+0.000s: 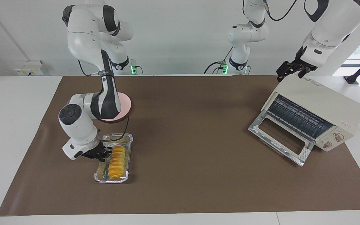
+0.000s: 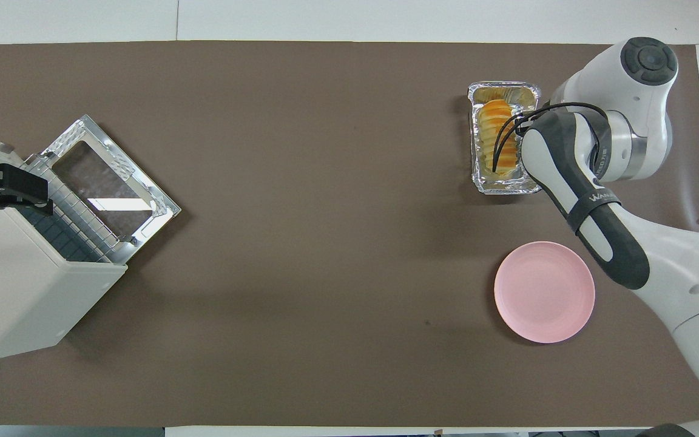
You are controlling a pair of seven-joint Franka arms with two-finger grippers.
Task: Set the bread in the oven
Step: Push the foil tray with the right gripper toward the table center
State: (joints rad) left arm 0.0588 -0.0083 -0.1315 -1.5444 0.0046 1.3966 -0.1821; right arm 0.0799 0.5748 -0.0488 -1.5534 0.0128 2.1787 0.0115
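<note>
The bread (image 1: pixel 118 161), a ridged golden-yellow loaf, lies in a silver foil tray (image 1: pixel 129 147) toward the right arm's end of the table; it also shows in the overhead view (image 2: pixel 495 130). My right gripper (image 1: pixel 106 153) is low at the tray's side, about midway along the loaf; in the overhead view the wrist hides it. The cream-white oven (image 1: pixel 323 100) stands toward the left arm's end, its glass door (image 1: pixel 280 137) dropped open and the wire rack showing. My left gripper (image 1: pixel 291 73) hangs open and empty over the oven's top edge (image 2: pixel 16 191).
A round pink plate (image 1: pixel 125 107) lies nearer to the robots than the foil tray, partly covered by the right arm; it shows whole in the overhead view (image 2: pixel 543 291). A brown mat (image 1: pixel 192 131) covers the table between tray and oven.
</note>
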